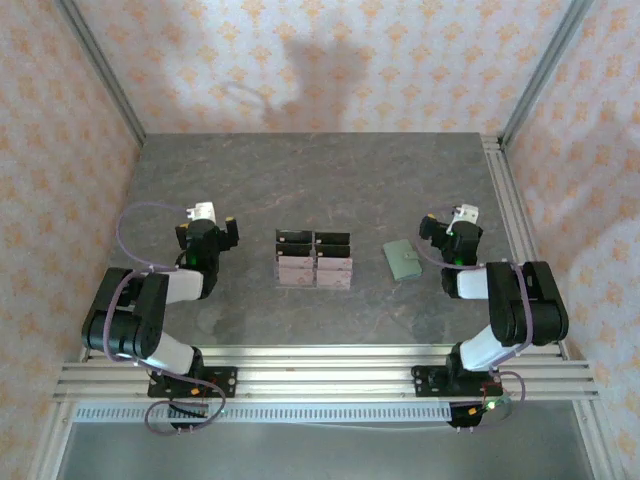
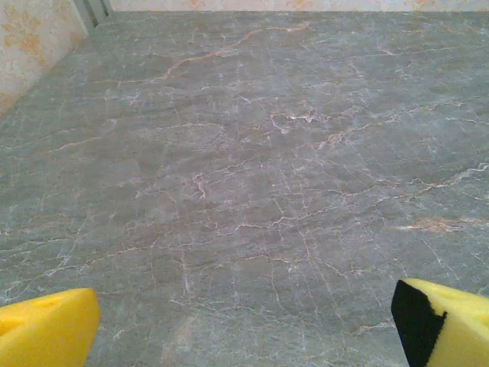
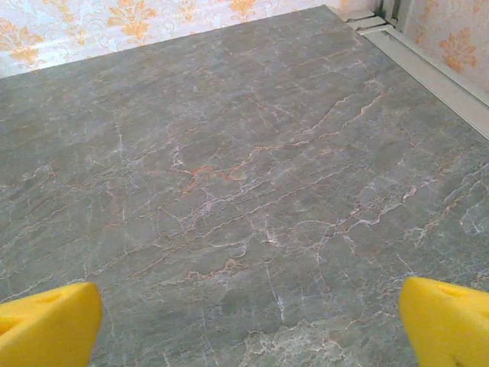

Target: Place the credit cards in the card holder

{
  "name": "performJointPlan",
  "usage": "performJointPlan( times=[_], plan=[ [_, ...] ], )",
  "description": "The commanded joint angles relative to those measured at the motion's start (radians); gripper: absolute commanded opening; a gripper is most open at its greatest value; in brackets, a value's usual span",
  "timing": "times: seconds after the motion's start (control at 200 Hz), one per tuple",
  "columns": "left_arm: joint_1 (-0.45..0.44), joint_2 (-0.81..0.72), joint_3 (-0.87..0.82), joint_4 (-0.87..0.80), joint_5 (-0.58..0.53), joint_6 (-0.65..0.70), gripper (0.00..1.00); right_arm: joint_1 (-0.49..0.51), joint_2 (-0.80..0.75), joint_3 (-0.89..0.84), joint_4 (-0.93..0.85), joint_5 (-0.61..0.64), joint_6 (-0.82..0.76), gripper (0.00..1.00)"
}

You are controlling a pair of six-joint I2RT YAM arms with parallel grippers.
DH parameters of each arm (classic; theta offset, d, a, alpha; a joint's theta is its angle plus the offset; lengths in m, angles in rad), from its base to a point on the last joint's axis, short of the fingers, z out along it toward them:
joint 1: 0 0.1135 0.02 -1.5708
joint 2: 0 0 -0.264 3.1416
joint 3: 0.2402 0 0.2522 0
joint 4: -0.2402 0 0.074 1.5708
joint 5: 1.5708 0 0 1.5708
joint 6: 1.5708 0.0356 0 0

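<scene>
From the top camera I see a grey-green, marble-look worktop (image 1: 300, 180) closed in on three sides by walls (image 1: 330, 60) papered in pale pink with orange floral sprigs. A soft shadow lies on the back wall. Aluminium posts (image 1: 100, 70) run up the two far corners, and ribbed aluminium rails (image 1: 320, 375) cross the near edge where both arm bases are bolted. In the middle of the worktop is a clear stand (image 1: 313, 259) with black tops, and the credit cards (image 1: 296, 271) show as pale pinkish faces in its cells. The card holder (image 1: 403, 259), sage green, lies flat just right of the stand and apart from it, between it and the right hand (image 1: 450, 228). The left hand (image 1: 207, 225) sits well to the left of the stand. As far as I can make out, neither hand touches anything.

On the left wrist camera the worktop stretches away, veined in white and rust, with a strip of wallpaper and a post at the far left corner. The two yellow fingers (image 2: 46, 329) sit at the bottom corners of the view, spread wide with nothing between them.

On the right wrist camera I get the same veined stone, with wallpaper along the far edge and a pale metal side rail (image 3: 428, 61) down the right. Its fingers (image 3: 46, 325) are likewise wide apart over open surface
</scene>
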Motion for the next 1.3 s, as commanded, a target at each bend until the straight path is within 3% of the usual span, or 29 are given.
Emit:
performJointPlan(
  times=[0.0,1.001,1.296],
  plan=[
    [0.004,-0.003,-0.002,0.034,-0.003,0.017,1.00,-0.005,0.003,0.008,0.012,-0.015,-0.005,0.99],
    [0.006,-0.004,-0.002,0.036,0.000,0.017,1.00,-0.005,-0.007,-0.021,0.063,0.005,0.004,0.99],
    [0.008,-0.139,0.078,-0.213,-0.013,0.012,1.00,-0.005,-0.124,-0.092,0.097,0.073,0.026,0.99]
  ],
)
